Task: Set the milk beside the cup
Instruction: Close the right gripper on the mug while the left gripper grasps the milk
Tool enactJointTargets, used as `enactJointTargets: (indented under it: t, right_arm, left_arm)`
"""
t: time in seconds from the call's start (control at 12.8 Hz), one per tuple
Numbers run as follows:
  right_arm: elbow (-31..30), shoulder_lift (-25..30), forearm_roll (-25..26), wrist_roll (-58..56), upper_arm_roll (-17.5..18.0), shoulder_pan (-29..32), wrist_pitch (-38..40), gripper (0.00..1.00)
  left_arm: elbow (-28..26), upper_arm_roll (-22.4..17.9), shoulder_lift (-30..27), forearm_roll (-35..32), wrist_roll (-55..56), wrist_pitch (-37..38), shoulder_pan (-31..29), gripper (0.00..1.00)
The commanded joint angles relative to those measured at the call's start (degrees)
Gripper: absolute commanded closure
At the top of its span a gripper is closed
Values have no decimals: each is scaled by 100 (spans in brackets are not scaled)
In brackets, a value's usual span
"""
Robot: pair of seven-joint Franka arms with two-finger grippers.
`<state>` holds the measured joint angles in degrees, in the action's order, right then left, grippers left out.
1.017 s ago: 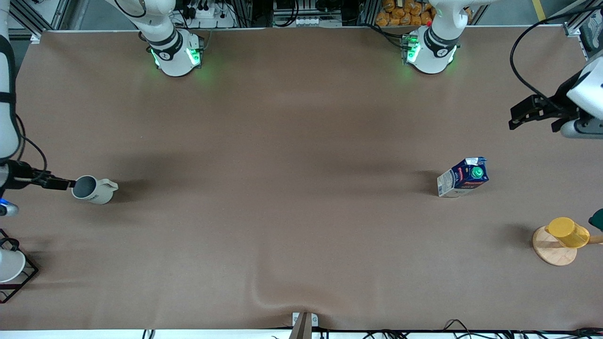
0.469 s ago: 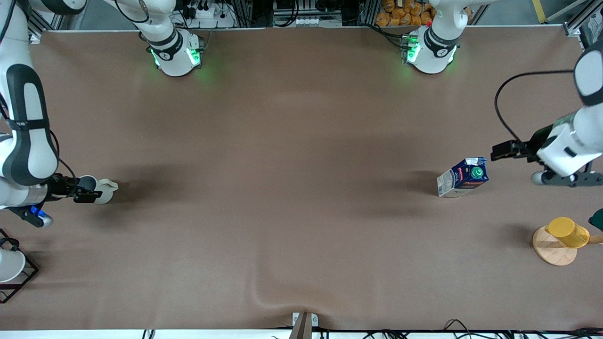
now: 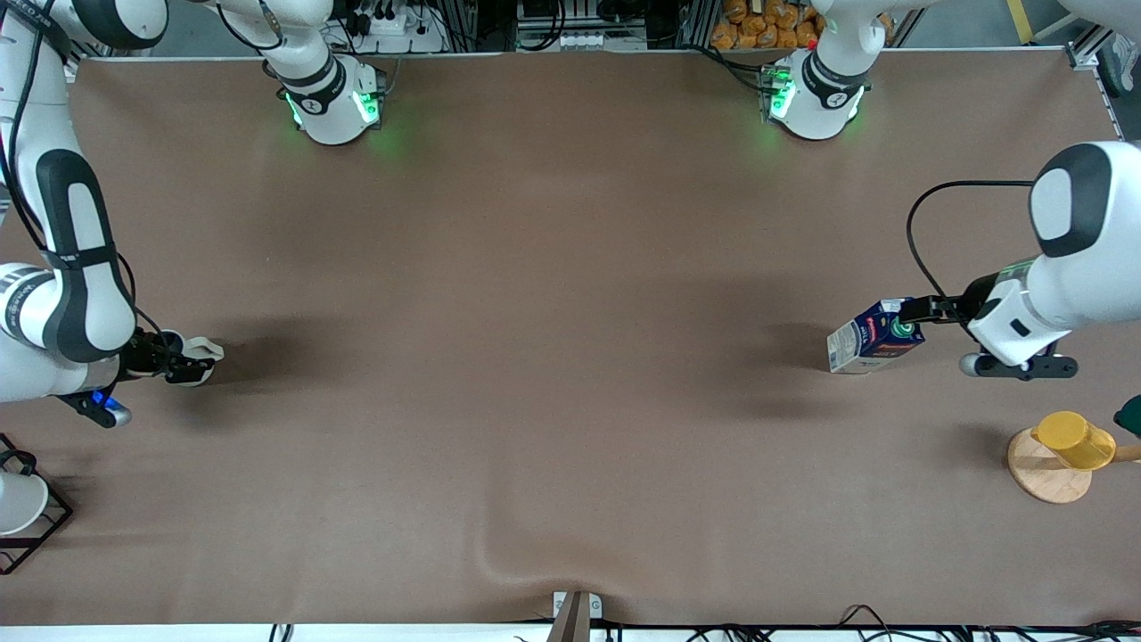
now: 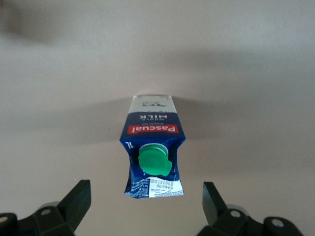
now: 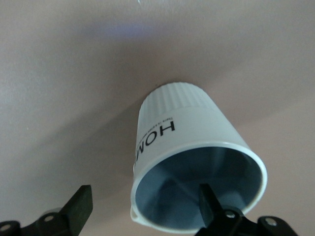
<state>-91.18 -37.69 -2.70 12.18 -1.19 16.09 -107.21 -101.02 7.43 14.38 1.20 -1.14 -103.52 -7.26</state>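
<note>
Our left gripper (image 3: 909,310) is still above, on its way down to, the small dark blue milk carton with its green round cap (image 3: 875,336); in the left wrist view its black fingers (image 4: 78,201) are spread wide, one on each side of the carton (image 4: 153,152), touching neither side. The carton stands upright on the brown table cover (image 3: 553,374) toward the left arm's end. Our right gripper (image 3: 174,357) is down at the cream-white ribbed ceramic mug with a grey interior (image 3: 192,355) toward the right arm's end, well apart from the carton. In the right wrist view its fingers (image 5: 81,204) are parted, one outside the mug (image 5: 192,162) and one at its rim, not clamped.
</note>
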Motion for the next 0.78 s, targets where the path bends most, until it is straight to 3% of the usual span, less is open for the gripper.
enactJointTargets:
  t: [0.0,0.16,0.31,0.63,0.7]
  right_arm:
    - [21,-80,59,109,58,69,-116,35]
    - [39,-80,59,109,49,61,-116,67]
    - [48,-72,68,100,49,61,-108,87]
    - [196,8,59,100,49,-36,-29,95]
    - [293,51,50,109,66,-53,102,95]
  left_arm:
    - [-400,13,-85,55,-106,-256,-56,0]
    - [-435,4,21,38,-106,-256,-48,0]
    - [-523,13,135,-172,-106,-379,-48,0]
    - [-717,13,293,-208,-106,-880,-48,0]
    - [-717,13,294,-208,-89,-880,-48,5]
